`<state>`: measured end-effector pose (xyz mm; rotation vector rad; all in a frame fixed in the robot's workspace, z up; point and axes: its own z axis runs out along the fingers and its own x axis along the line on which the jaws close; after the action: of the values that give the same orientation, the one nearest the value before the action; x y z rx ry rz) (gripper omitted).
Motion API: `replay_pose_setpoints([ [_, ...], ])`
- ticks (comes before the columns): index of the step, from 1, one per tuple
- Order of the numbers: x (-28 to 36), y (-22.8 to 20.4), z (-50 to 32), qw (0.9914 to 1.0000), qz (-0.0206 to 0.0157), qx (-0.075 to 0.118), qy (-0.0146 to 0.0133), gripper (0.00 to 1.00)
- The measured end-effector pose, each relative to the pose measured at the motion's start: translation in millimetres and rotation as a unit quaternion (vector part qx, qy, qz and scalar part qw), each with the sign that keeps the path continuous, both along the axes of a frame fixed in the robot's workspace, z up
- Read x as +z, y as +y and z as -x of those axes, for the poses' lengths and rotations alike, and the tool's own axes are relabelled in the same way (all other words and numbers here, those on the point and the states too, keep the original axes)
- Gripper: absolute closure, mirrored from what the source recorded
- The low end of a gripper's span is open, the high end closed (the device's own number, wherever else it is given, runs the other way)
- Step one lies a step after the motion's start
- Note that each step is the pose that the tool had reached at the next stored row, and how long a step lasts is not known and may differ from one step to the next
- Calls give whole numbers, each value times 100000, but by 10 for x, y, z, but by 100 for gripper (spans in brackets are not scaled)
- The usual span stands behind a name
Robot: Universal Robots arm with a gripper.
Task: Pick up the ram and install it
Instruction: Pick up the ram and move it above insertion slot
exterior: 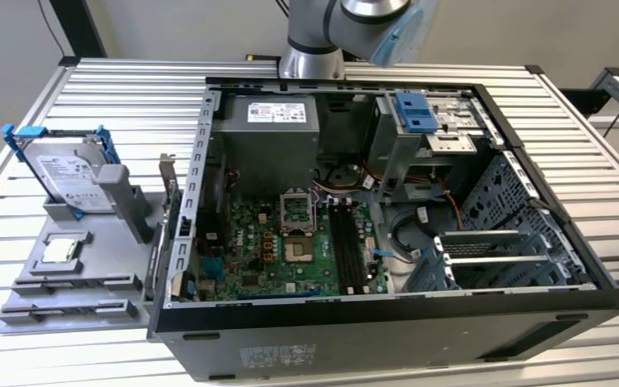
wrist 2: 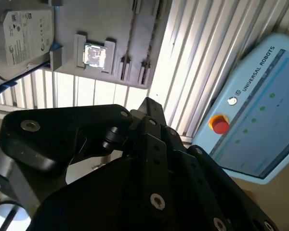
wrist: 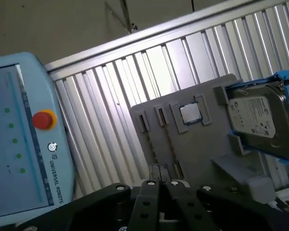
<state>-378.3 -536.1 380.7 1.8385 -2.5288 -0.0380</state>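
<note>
Grey tray [exterior: 110, 258] lies at nine o'clock of the open computer case [exterior: 396, 339]; where the ram sits, you cannot tell. Nor whether the end effector [wrist 2: 148, 108] is clenched or released. Descend blind and you may clip the upright hard drive [exterior: 68, 169].

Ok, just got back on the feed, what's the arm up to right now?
The arm sits at the top of the exterior view, behind the open computer case. In both wrist views its gripper hangs apart from the grey tray, which carries the hard drive and the processor chip. It touches nothing on the tray. Whether the memory stick is already in the board's slots, I can't tell.
</note>
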Motion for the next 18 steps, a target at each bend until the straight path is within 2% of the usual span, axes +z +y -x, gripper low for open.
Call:
replay_pose_setpoints([
  [4,-2,0,0,99935,1,3618,8,100],
  [7,-4,0,0,99801,-3,6298,27,100],
  [9,-6,1,0,99690,-8,7866,133,100],
  [13,-6,0,0,99382,-10,11094,270,100],
  [15,-7,0,-1,99168,-7,12868,268,100],
  [18,-7,0,0,98787,-5,15526,266,100],
])
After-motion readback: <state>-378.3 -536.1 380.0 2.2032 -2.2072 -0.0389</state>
